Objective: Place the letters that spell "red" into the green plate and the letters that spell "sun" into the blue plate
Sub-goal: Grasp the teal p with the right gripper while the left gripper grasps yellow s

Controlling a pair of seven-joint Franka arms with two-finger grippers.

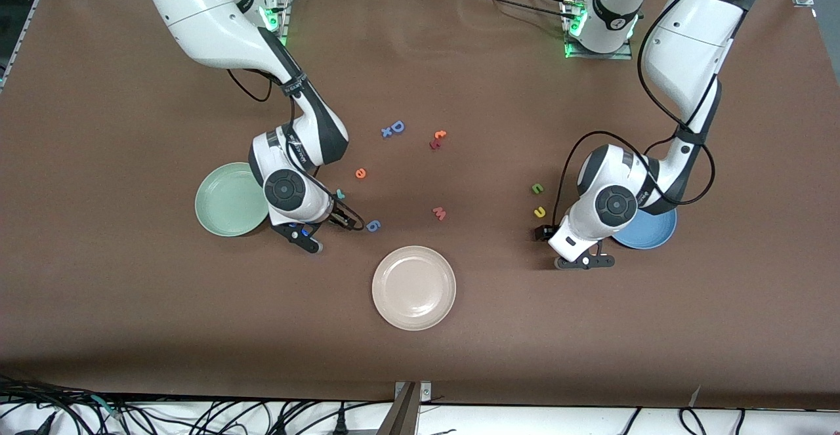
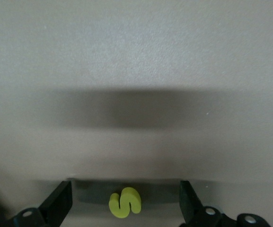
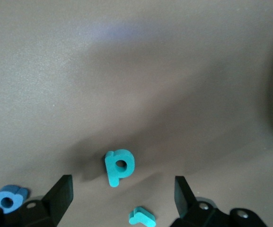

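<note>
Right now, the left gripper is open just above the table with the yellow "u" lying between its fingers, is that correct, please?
Nearly. The letter between the open left gripper's fingers is the yellow "s", not the "u", as the left wrist view shows. The yellow "u" lies apart on the table, beside the olive-green "n".

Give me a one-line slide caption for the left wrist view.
Open left gripper poised low over the table, its fingers flanking the yellow "s".

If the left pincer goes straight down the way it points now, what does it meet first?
Most likely the yellow "s", lying flat on the brown table between the left pincer's open fingers; nothing else shows in that line.
</note>
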